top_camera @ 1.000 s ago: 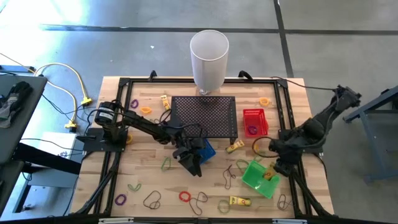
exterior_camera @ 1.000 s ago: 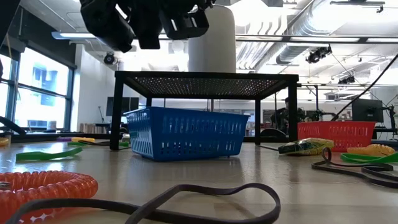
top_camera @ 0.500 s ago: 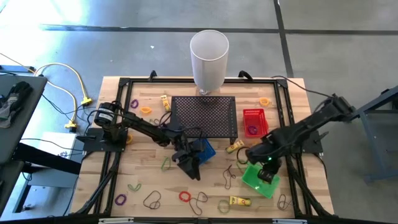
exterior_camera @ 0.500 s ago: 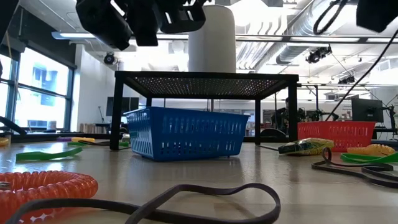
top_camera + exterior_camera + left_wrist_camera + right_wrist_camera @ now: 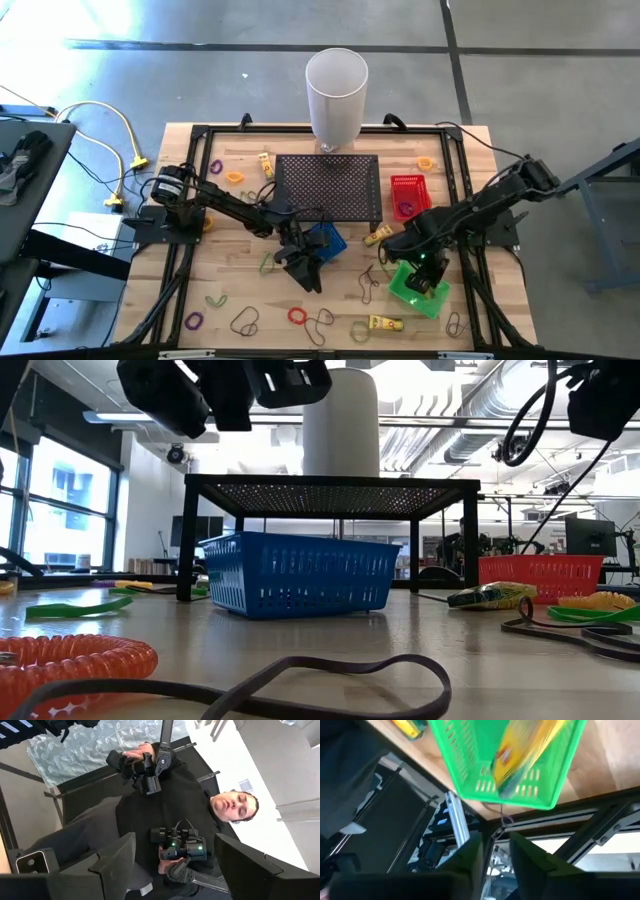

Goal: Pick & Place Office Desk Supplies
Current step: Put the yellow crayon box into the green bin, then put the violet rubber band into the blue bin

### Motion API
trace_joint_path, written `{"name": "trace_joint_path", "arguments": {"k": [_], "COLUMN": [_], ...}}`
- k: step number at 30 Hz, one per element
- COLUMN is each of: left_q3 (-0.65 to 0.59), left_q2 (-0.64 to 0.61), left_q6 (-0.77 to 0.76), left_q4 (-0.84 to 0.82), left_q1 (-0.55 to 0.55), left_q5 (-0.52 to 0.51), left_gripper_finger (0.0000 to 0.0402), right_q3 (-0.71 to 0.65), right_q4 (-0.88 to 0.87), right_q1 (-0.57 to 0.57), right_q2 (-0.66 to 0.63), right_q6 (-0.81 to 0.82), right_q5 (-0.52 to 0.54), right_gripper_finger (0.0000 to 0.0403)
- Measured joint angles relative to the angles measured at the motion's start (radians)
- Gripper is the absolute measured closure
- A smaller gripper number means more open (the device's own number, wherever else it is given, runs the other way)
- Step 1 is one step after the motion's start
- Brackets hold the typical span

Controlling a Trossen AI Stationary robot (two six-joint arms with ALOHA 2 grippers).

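The right pincer hangs just above the green slotted plastic basket near the counter's right front corner, its two dark fingers standing a narrow gap apart with nothing visible between them. Inside the basket lies a yellow wrapped rectangular piece, seen blurred from the right wrist. The step in hand looks like a drop into this basket, or the start of the next fetch.

The left pincer hovers above the counter by the blue slotted plastic basket, which sits at the front edge of the black perforated mesh stand. Its fingers are spread wide and empty.

Loose supplies are scattered about: a red coiled loop, dark thin bands, an olive band, a purple loop, and another yellow wrapped piece at the front.

To do the next pick well, the free arm should choose an item lying apart from its neighbours, come straight down with fingers spread across the band, and pinch one strand flat against the wood so it does not slide away.
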Motion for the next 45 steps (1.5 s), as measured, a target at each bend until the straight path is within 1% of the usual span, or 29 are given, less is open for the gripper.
{"name": "trace_joint_path", "arguments": {"k": [4, 7, 10, 12, 15, 17, 19, 21, 24, 28, 30, 31, 33, 35, 39, 43, 45], "left_q3": [0.0, 0.0, 0.0, 0.0, 0.0, 0.0, 0.0, 0.0, 0.0, 0.0, 0.0, 0.0, 0.0, 0.0, 0.0, 0.0, 0.0], "left_q2": [0.0, 0.0, 0.0, 0.0, 0.0, 0.0, 0.0, 0.0, 0.0, 0.0, 0.0, 0.0, 0.0, 0.0, 0.0, 0.0, 0.0], "left_q6": [0.008, 0.015, 0.02, 0.021, 0.022, 0.022, 0.024, 0.031, 0.043, 0.061, 0.064, 0.064, 0.064, 0.065, 0.065, 0.064, 0.063], "left_q4": [0.0, 0.0, 0.0, 0.0, 0.0, 0.0, 0.0, 0.0, 0.0, 0.0, 0.0, 0.0, 0.0, 0.0, 0.0, 0.0, 0.0], "left_q1": [-0.002, -0.002, -0.001, -0.001, -0.001, -0.001, -0.001, -0.001, 0.004, 0.016, 0.019, 0.022, 0.024, 0.024, 0.024, 0.024, 0.024], "left_q5": [0.001, 0.005, 0.006, 0.006, 0.011, 0.016, 0.02, 0.024, 0.028, 0.03, 0.029, 0.029, 0.029, 0.03, 0.043, 0.049, 0.049], "left_gripper_finger": [0.0139, 0.0139, 0.0139, 0.0139, 0.0139, 0.0139, 0.0139, 0.0139, 0.0139, 0.0139, 0.0139, 0.0139, 0.0139, 0.0139, 0.0139, 0.0139, 0.0139], "right_q3": [0.0, 0.0, 0.0, 0.0, -0.001, -0.001, -0.001, -0.001, -0.001, 0.0, 0.0, 0.0, 0.0, 0.0, 0.0, 0.0, 0.0], "right_q4": [-0.001, 0.0, 0.003, 0.007, 0.018, 0.044, 0.094, 0.172, 0.323, 0.522, 0.581, 0.596, 0.612, 0.611, 0.562, 0.505, 0.484], "right_q1": [-0.008, -0.022, -0.03, -0.021, 0.017, 0.054, 0.102, 0.156, 0.261, 0.392, 0.45, 0.475, 0.515, 0.549, 0.604, 0.625, 0.629], "right_q2": [0.0, -0.01, -0.037, -0.061, -0.133, -0.19, -0.246, -0.299, -0.355, -0.378, -0.361, -0.348, -0.31, -0.266, -0.169, -0.069, -0.025], "right_q6": [0.0, 0.01, 0.031, 0.073, 0.19, 0.294, 0.422, 0.517, 0.59, 0.576, 0.52, 0.497, 0.475, 0.466, 0.464, 0.464, 0.463], "right_q5": [0.002, -0.007, -0.069, -0.099, -0.09, -0.066, -0.002, 0.084, 0.262, 0.5, 0.571, 0.584, 0.58, 0.546, 0.433, 0.325, 0.292], "right_gripper_finger": [0.0259, 0.0238, 0.0234, 0.0235, 0.0237, 0.0237, 0.0237, 0.0237, 0.0237, 0.0237, 0.0237, 0.0237, 0.0237, 0.0238, 0.0238, 0.0238, 0.0238]}}
